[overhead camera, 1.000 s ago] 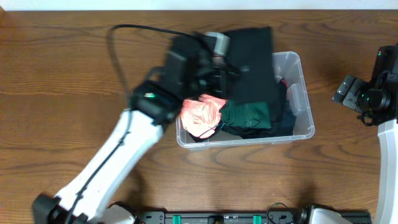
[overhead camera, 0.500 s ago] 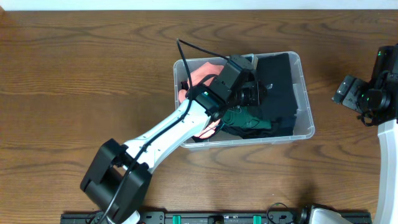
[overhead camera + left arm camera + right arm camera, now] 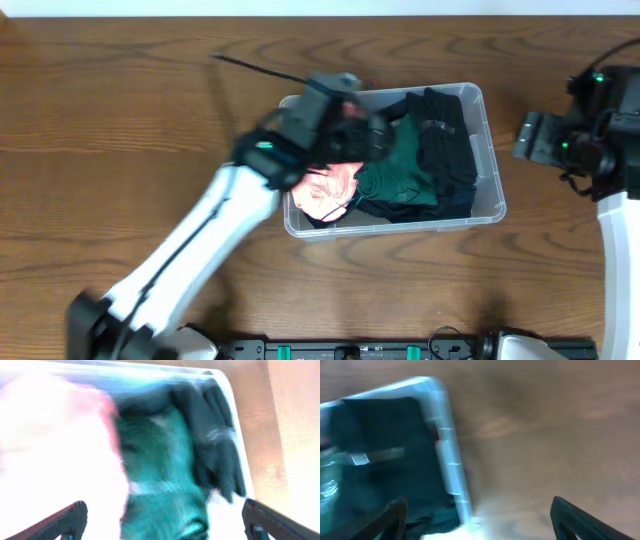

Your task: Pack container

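The clear container (image 3: 493,170) sits right of the table's middle. It holds a pink cloth (image 3: 325,192), a green cloth (image 3: 400,172) and a black cloth (image 3: 447,140) along its right side. My left gripper (image 3: 372,138) hovers, blurred, over the tub's back left part. In the left wrist view the left gripper (image 3: 165,525) is open over the green cloth (image 3: 160,460), with nothing between its fingers (image 3: 67,519). My right gripper (image 3: 528,138) hangs just right of the tub. The right gripper (image 3: 480,520) is open above the table.
Brown wooden table (image 3: 120,150) lies all round the tub. A black cable (image 3: 255,68) trails from the left arm behind the tub. A black rail (image 3: 350,350) runs along the front edge.
The left gripper carried the black cloth down into the container, opened and let it go, then drew back to the left. The right arm shifted slightly left toward the tub.
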